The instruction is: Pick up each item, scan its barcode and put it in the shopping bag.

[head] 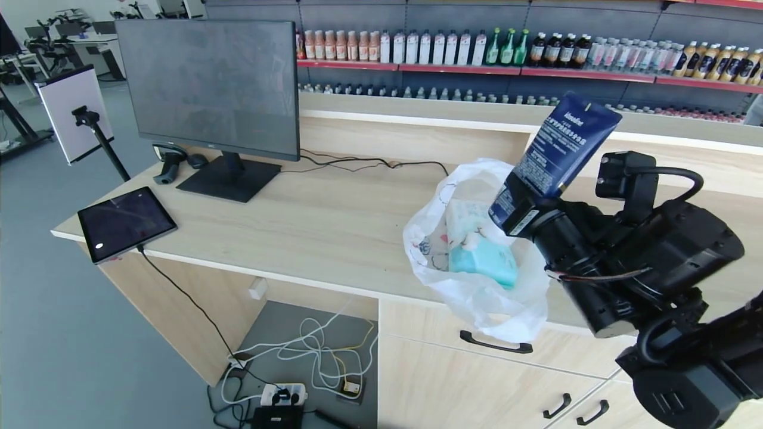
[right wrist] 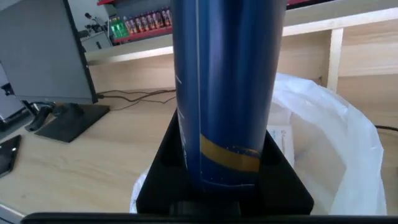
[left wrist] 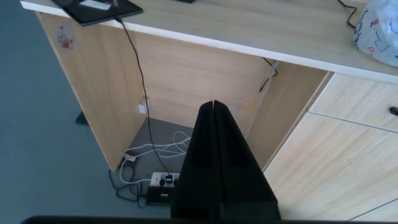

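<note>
Low before the counter, the left gripper is pressed together. The right gripper pinches the blue pouch above the shopping bag. It is best to lower the pouch into the open mouth, beside the teal pack, then release.

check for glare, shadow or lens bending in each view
Head view: monitor and shelf look skewed, as by a wide lens; a small bright spot sits on the tablet. Right wrist view: a soft sheen runs down the pouch. Left wrist view: the left gripper is a dark, shaded shape.
</note>
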